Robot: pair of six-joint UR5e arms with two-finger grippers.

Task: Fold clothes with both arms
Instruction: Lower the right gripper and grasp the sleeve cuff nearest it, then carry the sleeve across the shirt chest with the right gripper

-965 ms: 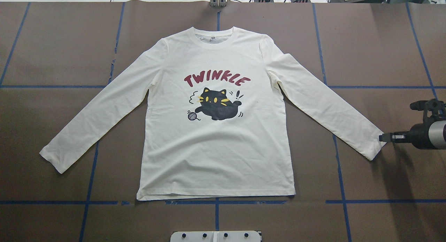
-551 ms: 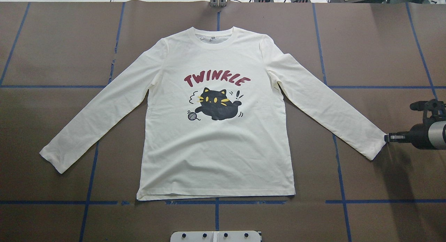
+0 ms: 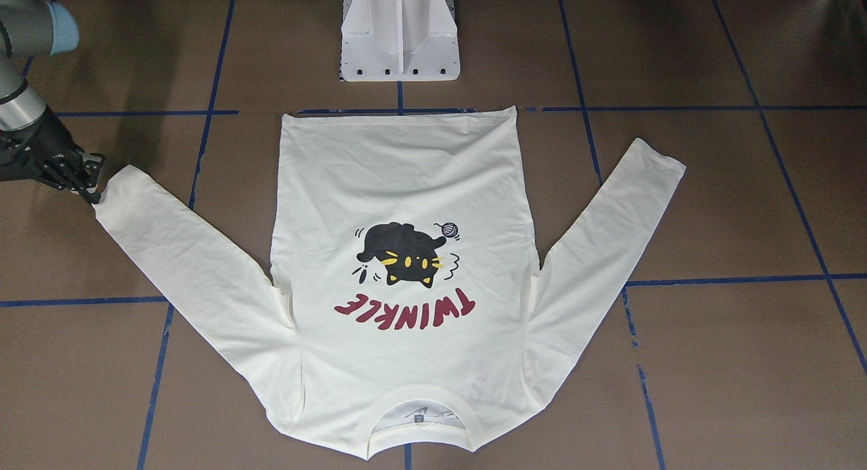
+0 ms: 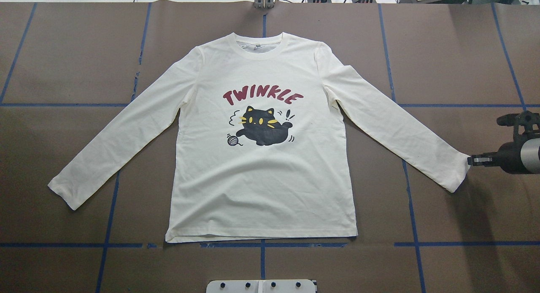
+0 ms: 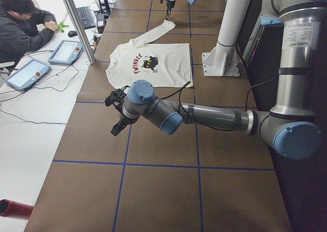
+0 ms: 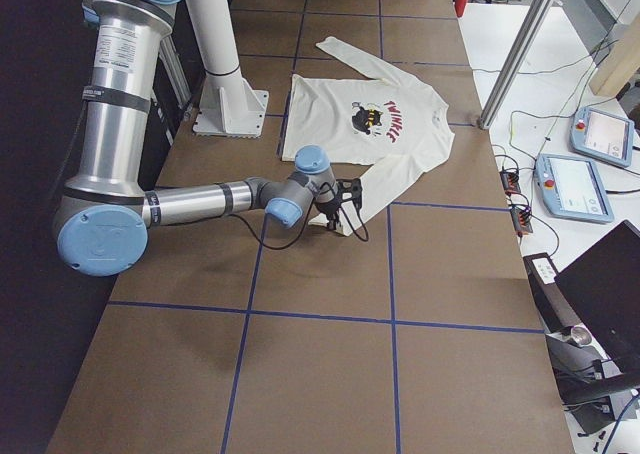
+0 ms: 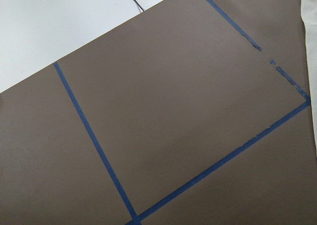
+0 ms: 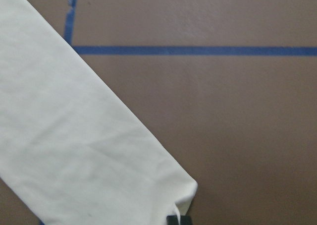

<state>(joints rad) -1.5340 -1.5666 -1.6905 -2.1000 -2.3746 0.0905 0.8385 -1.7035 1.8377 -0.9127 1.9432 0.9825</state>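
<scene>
The cream-white long-sleeved shirt (image 4: 261, 187) lies flat on the brown table with its print up, black cat and dark red "TWINKLE" lettering showing, sleeves angled outward. My right gripper (image 4: 471, 160) sits low at the cuff of the sleeve on the overhead view's right, shut on that cuff's corner; it also shows in the front-facing view (image 3: 93, 189). In the right wrist view the sleeve (image 8: 74, 136) ends just above a black fingertip (image 8: 178, 219). My left gripper (image 5: 116, 127) hovers above bare table short of the shirt's other sleeve; I cannot tell whether it is open or shut.
The white pedestal base (image 3: 399, 43) stands just behind the shirt's hem. Blue tape lines (image 4: 261, 245) grid the brown table. A person (image 5: 23, 22) sits at a side desk with tablets (image 5: 64, 50) beyond a metal post (image 5: 76, 22).
My right gripper has risen and shifted away from the robot, and the sleeve cuff has gone with it, straightening the sleeve a little. The rest of the shirt has not moved.
</scene>
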